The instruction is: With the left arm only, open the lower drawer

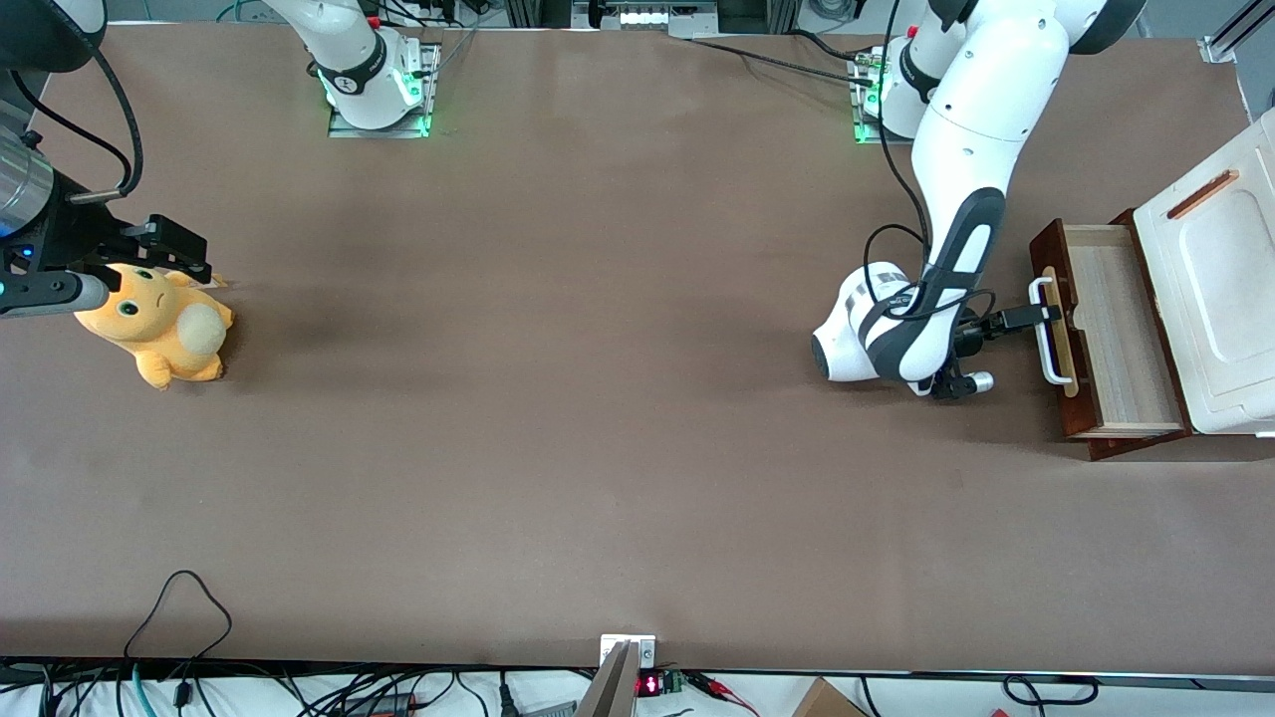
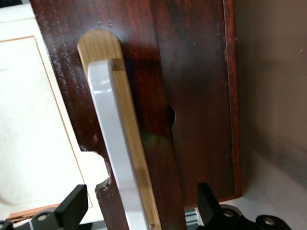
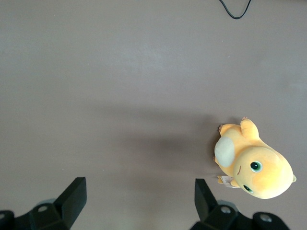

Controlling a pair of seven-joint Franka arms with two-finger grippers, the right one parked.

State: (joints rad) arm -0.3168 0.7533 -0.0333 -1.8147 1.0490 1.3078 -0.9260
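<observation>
Front view: the lower drawer is seen largely pulled out; the gripper, fingers spread, straddles its handle; little remains.

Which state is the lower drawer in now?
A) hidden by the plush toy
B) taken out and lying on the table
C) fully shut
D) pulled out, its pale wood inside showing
D: the drawer sticks out of the white box, pale inside showing, with the open gripper at its handle.
</observation>
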